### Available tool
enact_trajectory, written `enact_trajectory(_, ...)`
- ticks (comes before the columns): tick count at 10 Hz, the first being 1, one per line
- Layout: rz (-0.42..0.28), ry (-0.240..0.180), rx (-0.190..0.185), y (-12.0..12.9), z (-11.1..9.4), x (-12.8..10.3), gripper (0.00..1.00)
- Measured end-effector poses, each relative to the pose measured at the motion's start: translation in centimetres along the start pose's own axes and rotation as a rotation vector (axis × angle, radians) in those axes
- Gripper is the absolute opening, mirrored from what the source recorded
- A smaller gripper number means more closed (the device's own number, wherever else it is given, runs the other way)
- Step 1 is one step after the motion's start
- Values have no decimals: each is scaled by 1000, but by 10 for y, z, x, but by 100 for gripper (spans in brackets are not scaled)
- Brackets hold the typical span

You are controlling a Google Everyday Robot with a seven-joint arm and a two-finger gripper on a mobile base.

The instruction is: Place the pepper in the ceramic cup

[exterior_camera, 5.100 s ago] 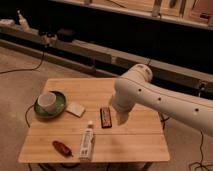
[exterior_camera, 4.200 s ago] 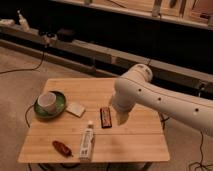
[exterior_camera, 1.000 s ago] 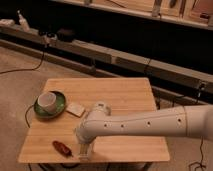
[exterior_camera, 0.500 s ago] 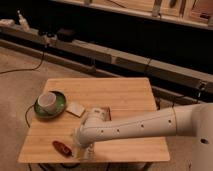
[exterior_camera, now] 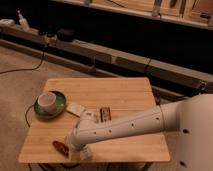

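At the desk's (exterior_camera: pixel 125 95) near-left corner, the partly open gripper (exterior_camera: pixel 69 145) is hanging beside the pepper (exterior_camera: pixel 60 147); a nudge risks rolling it off.

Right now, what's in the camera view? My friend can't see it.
The robot's gripper is down at the near edge of a wooden table, right beside a small red pepper. A white ceramic cup sits on a green plate farther back.

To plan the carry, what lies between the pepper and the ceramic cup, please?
Camera view: bare table, then the green plate's rim; gripper beside the pepper.
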Motion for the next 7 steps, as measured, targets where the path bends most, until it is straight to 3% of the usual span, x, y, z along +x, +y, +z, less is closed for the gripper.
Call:
enact_trajectory(5,45,21,16,-8,16,4,65)
enact_trajectory(7,39,19,15,-8,21,0,54)
